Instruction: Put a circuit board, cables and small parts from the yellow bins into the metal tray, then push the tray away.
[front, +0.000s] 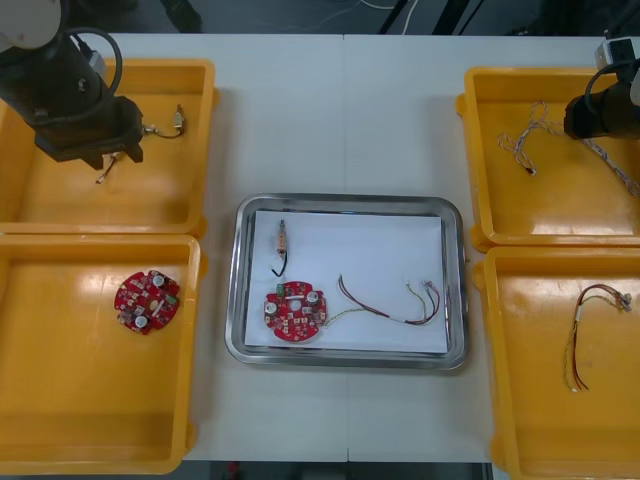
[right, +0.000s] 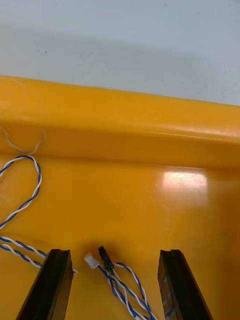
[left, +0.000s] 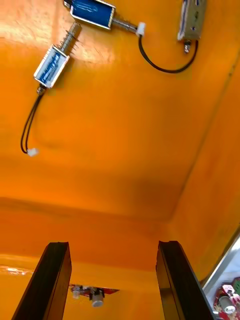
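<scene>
The metal tray (front: 350, 202) sits mid-table between the 4 yellow bins. On its white lining lie 1 round red circuit board (front: 295, 312) in the near left corner, a small metal part (front: 283, 236) with a black lead toward the far left corner, and a red and yellow cable (front: 385, 300) nearer the right edge. The left gripper (left: 112, 280) hangs released in the far left bin (front: 209, 140), with 3 loose metal parts (left: 52, 64) lying beyond its fingers. The right gripper (right: 115, 287), fingers spread, straddles the end of a twisted blue and white cable (right: 111, 272) in the far right bin (front: 470, 170).
</scene>
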